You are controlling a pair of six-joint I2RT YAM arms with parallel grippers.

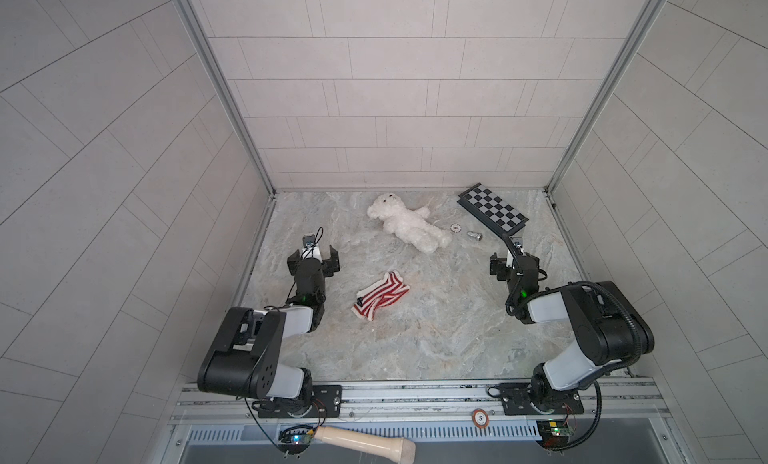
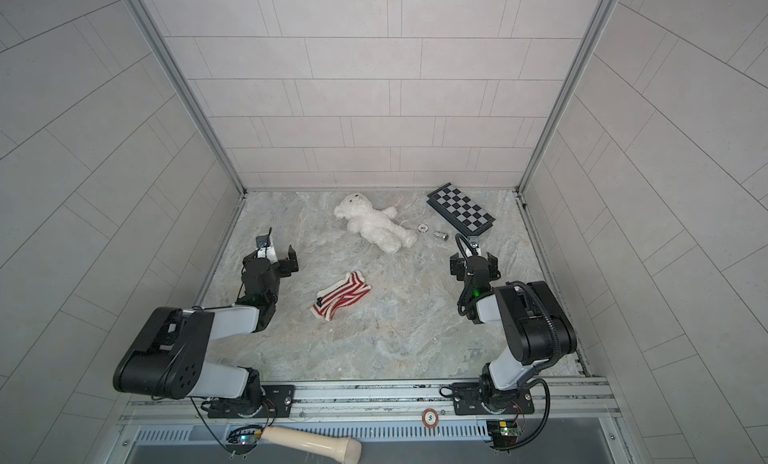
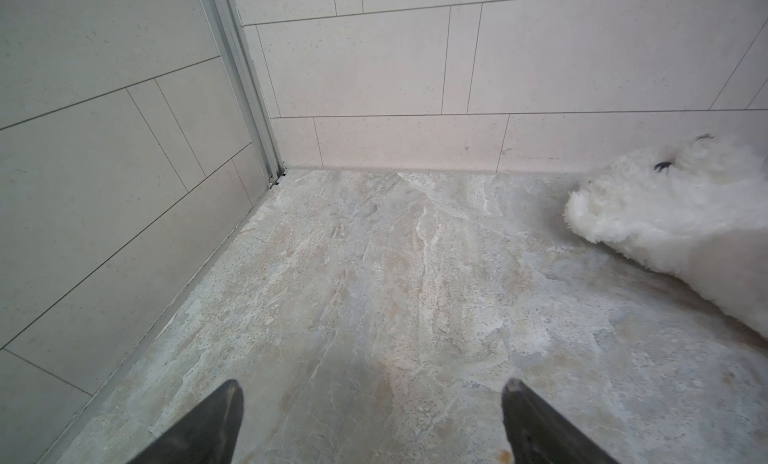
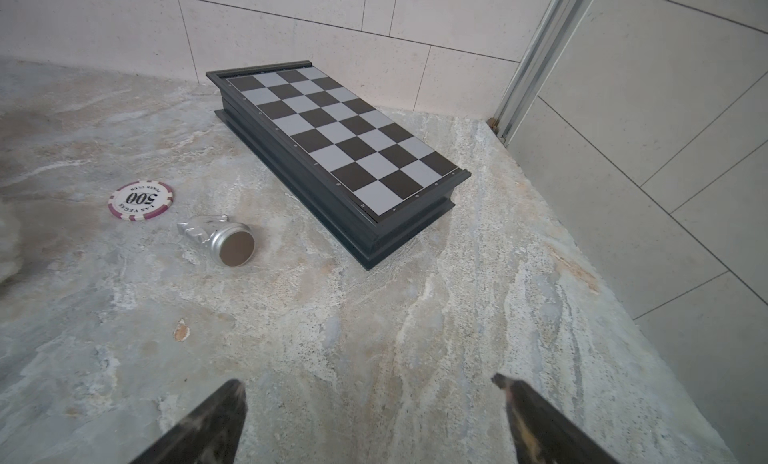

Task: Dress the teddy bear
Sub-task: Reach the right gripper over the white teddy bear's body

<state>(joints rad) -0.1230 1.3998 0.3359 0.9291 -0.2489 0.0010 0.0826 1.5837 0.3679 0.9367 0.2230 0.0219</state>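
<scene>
Lying at the far middle of the table [image 1: 415,337], the bear [image 1: 409,225] is untouched by either arm. Its long axis runs on a diagonal, with the head at the far left near the back wall and the legs at the near right. Dark eyes show on the far side of the head in both top views. One arm sticks out toward the board [image 1: 492,208].

The left gripper [image 3: 374,383] has its jaws spread wide and nothing between them. It sits over bare table to the near left of the bear, apart from it. The right gripper [image 4: 369,382] is also spread wide and empty, just short of the board's near end and to the right of the bear's legs.

The red-and-white striped knit [image 1: 382,295] is crumpled between the two arms. It is nearer than the bear and well apart from it.

Only the top views show the whole bear, the knit and both arms. They also show a second chip [image 1: 480,418] on the front rail and a wooden handle [image 1: 365,441] below it.

The left wrist view shows only the bear's head, one dark eye and part of the body.

The right wrist view gives close detail. The chip [image 4: 140,200] reads 500, and the silver piece [image 4: 220,237] lies on its side with its base toward the camera. Both sit between the bear's legs and the board. The bear itself is only a scrap of white fur at the frame edge there.
</scene>
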